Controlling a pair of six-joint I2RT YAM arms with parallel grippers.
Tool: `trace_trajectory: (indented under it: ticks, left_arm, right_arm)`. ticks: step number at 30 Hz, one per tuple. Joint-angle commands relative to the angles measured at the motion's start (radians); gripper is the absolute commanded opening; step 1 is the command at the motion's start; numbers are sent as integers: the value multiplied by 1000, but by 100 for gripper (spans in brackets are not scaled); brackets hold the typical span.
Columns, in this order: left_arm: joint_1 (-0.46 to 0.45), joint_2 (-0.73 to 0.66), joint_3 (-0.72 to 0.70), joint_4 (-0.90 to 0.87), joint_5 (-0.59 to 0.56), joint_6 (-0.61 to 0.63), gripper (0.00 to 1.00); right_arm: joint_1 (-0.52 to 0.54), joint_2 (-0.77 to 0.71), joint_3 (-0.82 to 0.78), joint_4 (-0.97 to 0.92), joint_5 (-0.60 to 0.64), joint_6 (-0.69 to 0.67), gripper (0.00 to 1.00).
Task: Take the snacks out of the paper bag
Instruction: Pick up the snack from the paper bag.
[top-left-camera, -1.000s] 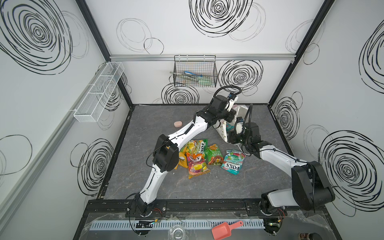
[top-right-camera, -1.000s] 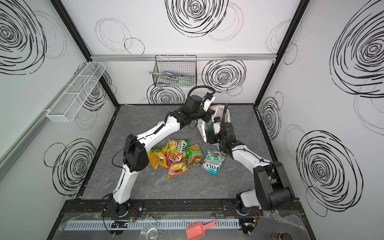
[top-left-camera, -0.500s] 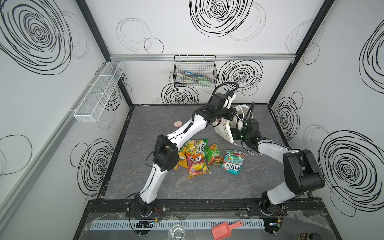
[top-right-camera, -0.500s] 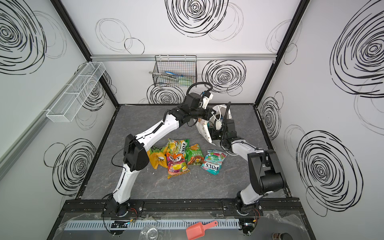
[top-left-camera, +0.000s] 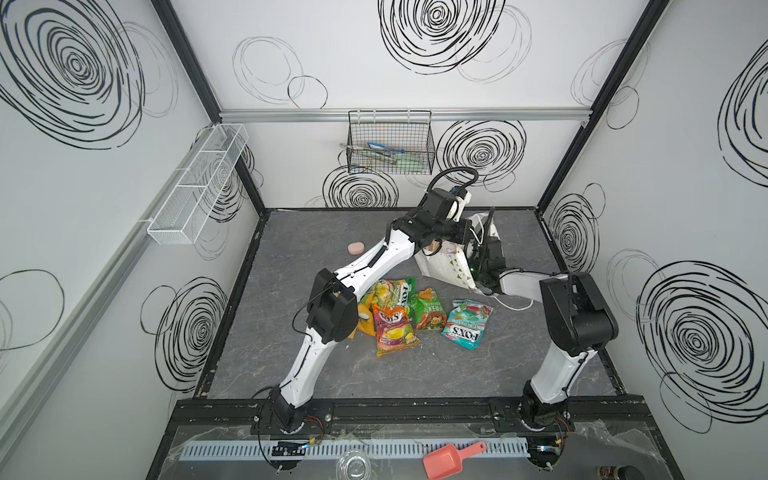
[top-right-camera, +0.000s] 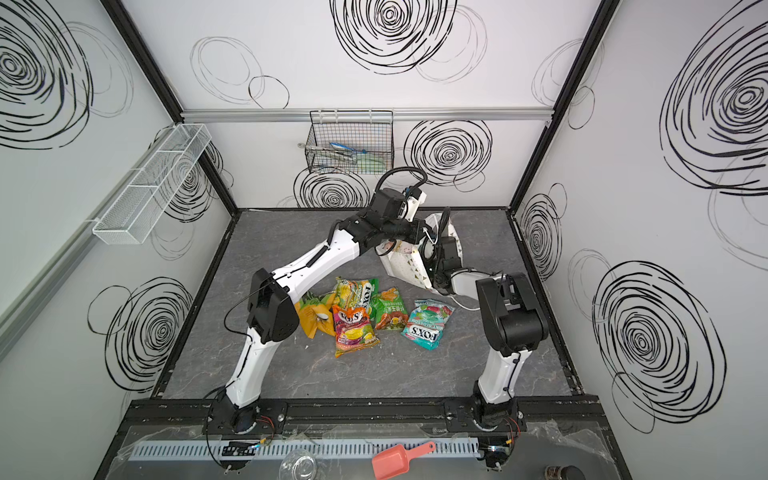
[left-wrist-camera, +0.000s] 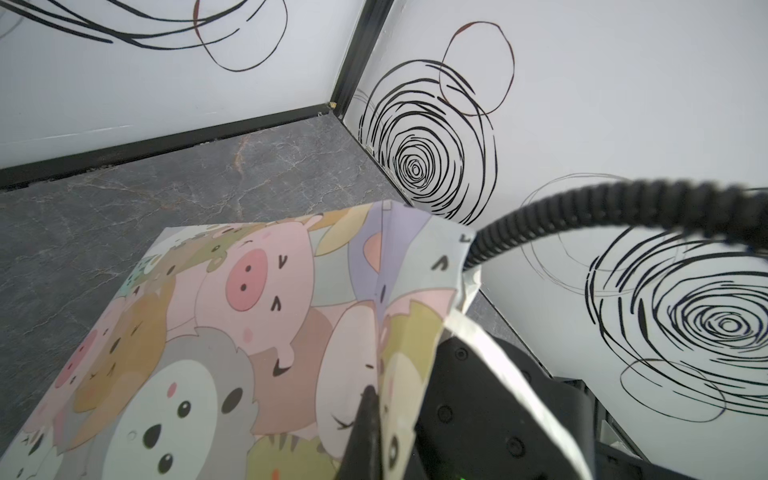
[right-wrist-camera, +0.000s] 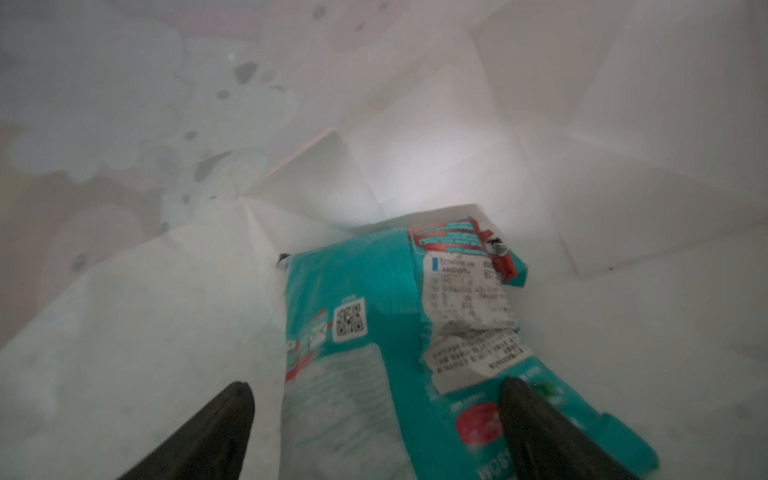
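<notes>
- The paper bag (top-left-camera: 446, 270) is at the back right of the grey worktop (top-left-camera: 415, 374), tipped over instead of standing.
- The left gripper (left-wrist-camera: 368, 399) is on the cartoon-animal end of the bag. In the left wrist view its jaws are pinched together on a fold of the paper.
- The right arm (top-left-camera: 519, 282) reaches into the bag's mouth, so in both top views the paper hides what's on the end of it.
- From inside the bag, in the right wrist view, the right gripper (right-wrist-camera: 374, 432) has its jaws wide apart with a teal packet (right-wrist-camera: 374, 316) lying on the white paper between them.
- One finger (right-wrist-camera: 536, 424) overlaps the packet's edge and the other finger (right-wrist-camera: 208, 428) sits off to the side over bare paper. As far as I can see it isn't clamped on anything.
- Five snacks are out in a loose bunch mid-worktop:
  - an orange packet (top-left-camera: 365, 322)
  - a green-yellow packet (top-left-camera: 397, 291) marked FOX'S
  - a red multicolour packet (top-left-camera: 392, 330) lying partly over those two
  - a green packet (top-left-camera: 430, 311) just beside them
  - a second teal packet (top-left-camera: 467, 324), nearest the right arm
- A pink oval bar (top-left-camera: 356, 248) sits on its own further back, well apart from the pile.
</notes>
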Motion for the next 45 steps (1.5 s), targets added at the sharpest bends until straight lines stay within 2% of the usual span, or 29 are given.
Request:
trace_trajectory:
  ticks: [1,4,10,12,16,20,28,45]
  left_arm:
    - [-29,-22,33,93,97,-2,0]
    - [-28,-25,28,98,100,-6,0]
    - [-33,-42,10,117,114,-17,0]
    - [-33,-47,3,122,118,-20,0]
    - [-30,-50,0,112,106,-5,0]
    - [-26,-49,-7,101,89,12,0]
    - [-9,-46,-33,93,55,40,0]
    - [36,-35,-28,66,-13,89,0]
  right_arm:
    - [6,60,12,-42,-9,17,89]
    - [5,97,29,-43,-12,19,76]
    - [5,153,55,-75,66,41,62]
    - [6,157,51,-74,92,50,53]
    - [4,146,52,-85,92,58,24]
    - [4,101,44,-97,75,58,13]
    - [5,-43,23,-127,32,79,0]
    - [4,-366,-61,-215,33,88,0]
